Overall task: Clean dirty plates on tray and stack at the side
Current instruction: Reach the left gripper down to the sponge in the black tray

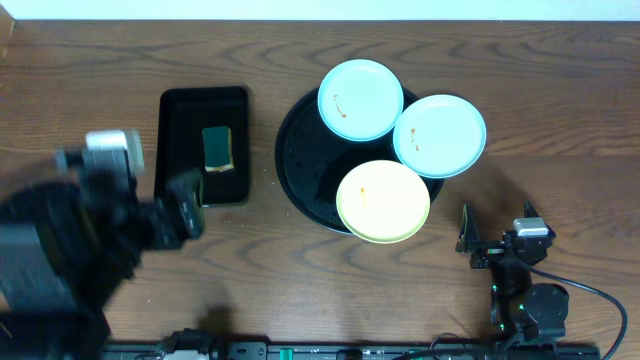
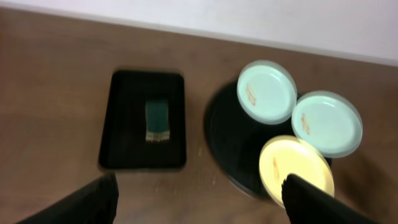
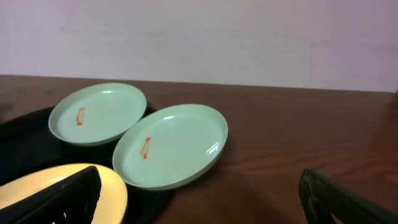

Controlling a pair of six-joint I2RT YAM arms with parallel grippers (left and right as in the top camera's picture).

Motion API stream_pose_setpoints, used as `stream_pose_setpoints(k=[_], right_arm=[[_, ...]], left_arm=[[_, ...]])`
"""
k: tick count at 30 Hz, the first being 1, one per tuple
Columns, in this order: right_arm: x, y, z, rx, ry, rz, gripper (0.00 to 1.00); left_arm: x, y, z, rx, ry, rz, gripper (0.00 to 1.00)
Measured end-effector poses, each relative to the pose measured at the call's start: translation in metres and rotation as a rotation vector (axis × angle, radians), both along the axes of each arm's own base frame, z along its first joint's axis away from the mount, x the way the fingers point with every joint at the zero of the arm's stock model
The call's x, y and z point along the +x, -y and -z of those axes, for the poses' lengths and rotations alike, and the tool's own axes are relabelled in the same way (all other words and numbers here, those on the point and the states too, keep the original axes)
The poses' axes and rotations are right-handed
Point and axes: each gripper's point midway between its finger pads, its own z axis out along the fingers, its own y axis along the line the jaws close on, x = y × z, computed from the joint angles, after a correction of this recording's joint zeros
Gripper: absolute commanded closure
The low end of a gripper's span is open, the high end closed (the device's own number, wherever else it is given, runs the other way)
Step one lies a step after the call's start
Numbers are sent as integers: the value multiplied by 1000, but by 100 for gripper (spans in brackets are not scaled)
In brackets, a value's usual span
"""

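Observation:
Three dirty plates lie on the round black tray: a blue-mint plate at the back, a second blue-mint plate at the right overhanging the rim, and a pale yellow plate at the front. Each has a small orange-brown smear. My left gripper is open and empty, blurred, raised over the table's left, by the left edge of the rectangular tray. My right gripper is open and empty, low at the tray's front right. The right wrist view shows the plates ahead of its fingers.
A smaller rectangular black tray stands left of the round tray and holds a green sponge. It also shows in the left wrist view with the sponge. Bare wooden table lies right of the plates.

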Motion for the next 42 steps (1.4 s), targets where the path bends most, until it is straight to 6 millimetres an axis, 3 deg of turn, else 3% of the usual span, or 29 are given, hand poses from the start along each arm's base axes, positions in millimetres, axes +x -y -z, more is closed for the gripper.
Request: stream_pose_setpoints(k=[4, 7, 13, 17, 19, 24, 34, 42], right_arm=[[0, 0, 0, 0, 0, 0, 1], [0, 0, 0, 0, -1, 0, 1], [0, 0, 0, 0, 0, 0, 1], [0, 0, 0, 0, 0, 0, 1], [0, 0, 0, 0, 0, 0, 1], [0, 0, 0, 0, 0, 0, 1], [0, 0, 0, 0, 0, 0, 1], [0, 0, 0, 0, 0, 0, 1]], left_arm=[[39, 0, -16, 1, -59, 0, 16], [66, 0, 2, 2, -139, 0, 16], [92, 1, 35, 24, -262, 21, 18], [108, -2, 73, 39, -409, 16, 18], [119, -7, 105, 64, -518, -3, 18], [140, -18, 161, 112, -688, -40, 18], [162, -40, 241, 124, -897, -92, 18], [175, -41, 300, 105, -970, -100, 18]])
